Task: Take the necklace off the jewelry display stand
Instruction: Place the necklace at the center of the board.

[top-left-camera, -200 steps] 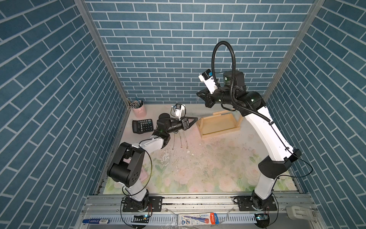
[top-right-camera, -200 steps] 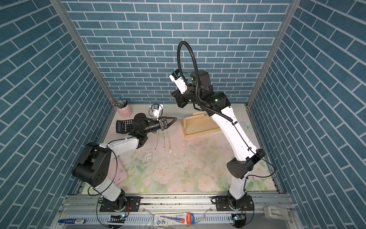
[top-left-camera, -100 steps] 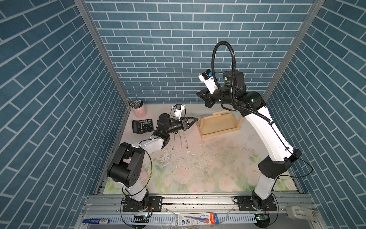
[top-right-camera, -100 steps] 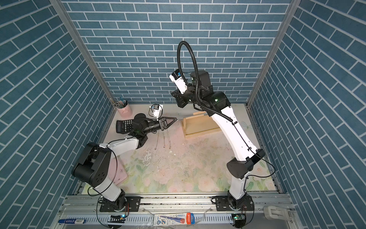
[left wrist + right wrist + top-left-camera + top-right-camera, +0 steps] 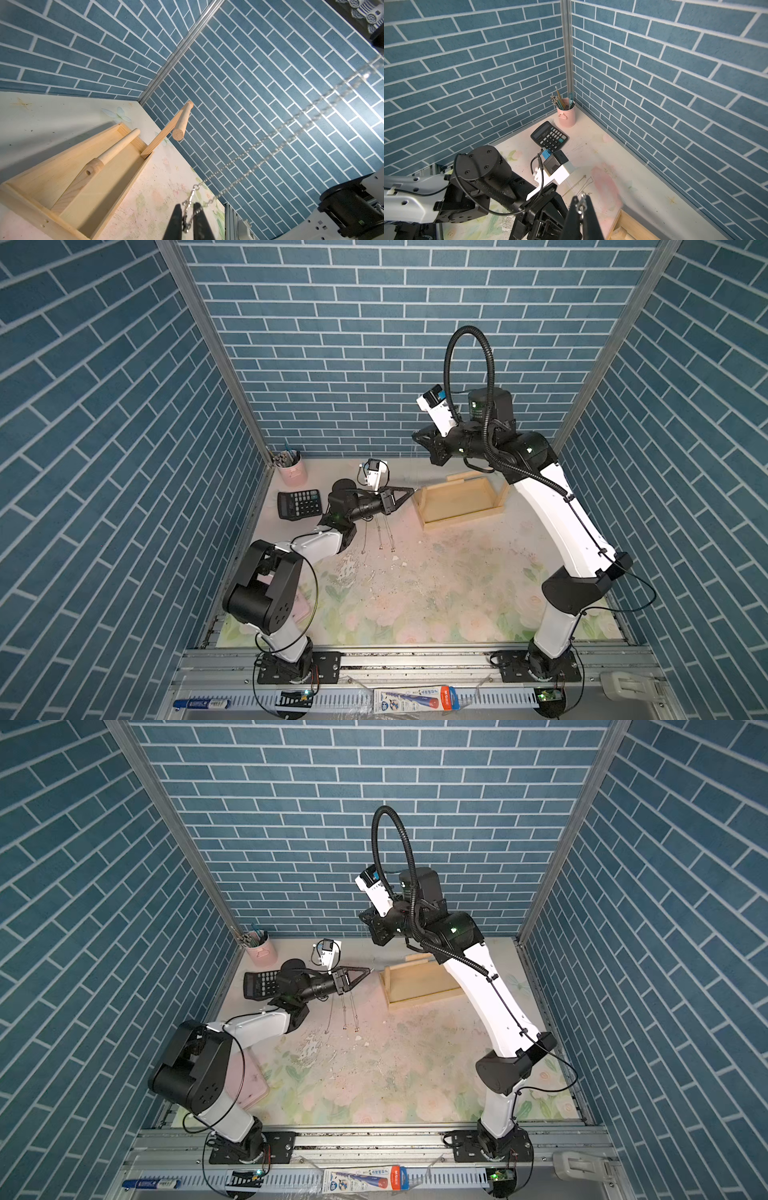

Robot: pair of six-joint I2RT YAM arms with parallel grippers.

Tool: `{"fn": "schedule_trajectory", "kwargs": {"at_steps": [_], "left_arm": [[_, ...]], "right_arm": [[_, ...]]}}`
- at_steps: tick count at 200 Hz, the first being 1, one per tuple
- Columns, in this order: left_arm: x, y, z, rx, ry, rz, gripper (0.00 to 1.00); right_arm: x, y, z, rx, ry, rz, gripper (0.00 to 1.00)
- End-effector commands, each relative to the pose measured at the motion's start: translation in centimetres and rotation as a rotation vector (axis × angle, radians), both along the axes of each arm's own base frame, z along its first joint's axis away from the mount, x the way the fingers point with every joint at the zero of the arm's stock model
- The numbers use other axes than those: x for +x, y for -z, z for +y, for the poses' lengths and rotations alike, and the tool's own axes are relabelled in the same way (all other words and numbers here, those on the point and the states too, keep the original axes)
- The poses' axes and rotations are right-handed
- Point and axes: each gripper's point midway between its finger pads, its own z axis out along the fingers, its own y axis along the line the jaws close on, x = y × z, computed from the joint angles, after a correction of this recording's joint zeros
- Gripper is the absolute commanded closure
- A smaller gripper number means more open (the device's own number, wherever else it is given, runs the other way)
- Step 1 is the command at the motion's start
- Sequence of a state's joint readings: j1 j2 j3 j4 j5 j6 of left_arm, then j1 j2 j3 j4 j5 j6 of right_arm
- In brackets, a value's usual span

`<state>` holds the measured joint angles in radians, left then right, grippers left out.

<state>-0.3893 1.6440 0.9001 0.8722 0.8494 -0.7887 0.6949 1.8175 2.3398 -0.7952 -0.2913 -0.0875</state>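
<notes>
Only your left end effector (image 5: 187,205) narrowed, around the necklace (image 5: 190,196); pinching or not, I cannot tell. Above, the right end effector (image 5: 581,199), clenched on it, keeps it off the jewelry display stand (image 5: 116,158).

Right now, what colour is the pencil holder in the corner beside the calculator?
Pale pink pencil holder, seen best in the right wrist view.
</notes>
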Motion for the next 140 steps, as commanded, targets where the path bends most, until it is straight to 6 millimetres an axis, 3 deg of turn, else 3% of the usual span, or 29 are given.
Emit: {"fn": "schedule_trajectory", "kwargs": {"at_steps": [1,140], "left_arm": [[-0.3,-0.6,0.5,0.003,-0.010,-0.033,0.88],[-0.8,-0.3,0.6,0.022,-0.004,0.004,0.98]], "right_arm": [[-0.8,-1.8,-0.5,0.008,-0.013,-0.069,1.00],[-0.1,-0.5,-0.4,-0.013,0.015,-0.050,1.00]]}}
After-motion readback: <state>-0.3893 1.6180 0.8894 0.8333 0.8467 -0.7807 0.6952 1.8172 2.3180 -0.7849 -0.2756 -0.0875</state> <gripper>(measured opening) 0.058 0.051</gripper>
